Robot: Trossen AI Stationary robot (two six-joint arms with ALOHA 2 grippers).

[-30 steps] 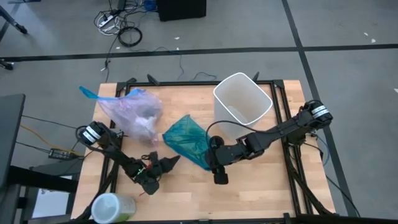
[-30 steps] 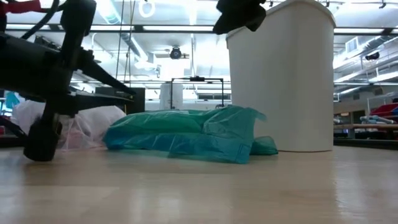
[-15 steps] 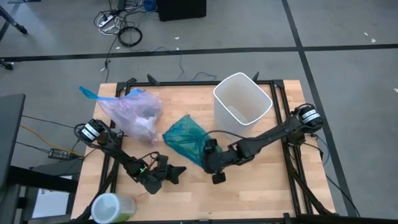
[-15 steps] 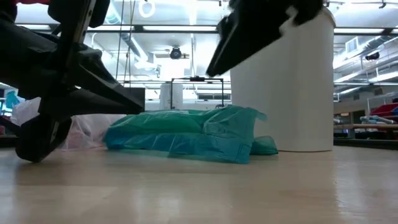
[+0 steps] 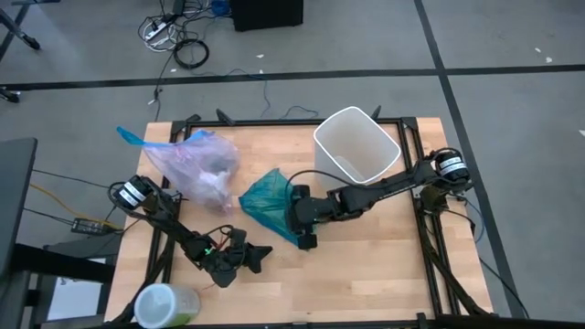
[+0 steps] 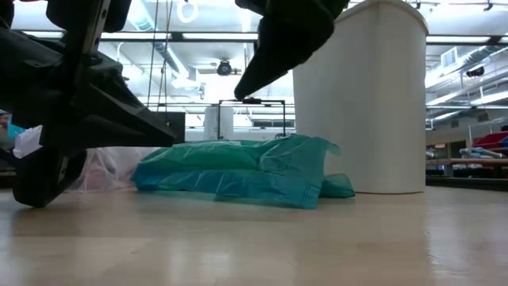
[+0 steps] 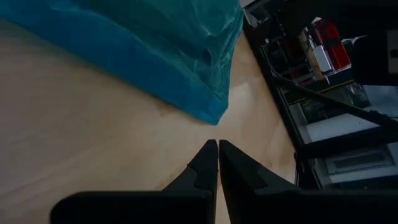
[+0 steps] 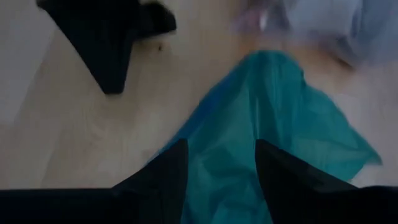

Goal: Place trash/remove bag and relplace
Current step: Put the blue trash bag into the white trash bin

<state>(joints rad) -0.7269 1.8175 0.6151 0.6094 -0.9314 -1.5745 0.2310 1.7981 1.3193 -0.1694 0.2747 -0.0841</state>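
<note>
Teal plastic bag (image 5: 271,207) at frame centre is straddled by the open right end effector (image 5: 303,239); the left end effector (image 5: 260,254), lower left, is closed, empty.

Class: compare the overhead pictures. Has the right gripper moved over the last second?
Yes. The right gripper has travelled left, away from the white plastic bin, and now sits, fingers apart, over the edge of the crumpled teal-green plastic bag.

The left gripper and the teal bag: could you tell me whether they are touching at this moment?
Apart. In the left wrist view the left gripper, fingers shut, points at the teal bag with bare table between tips and plastic; the high view shows the same gap.
</note>
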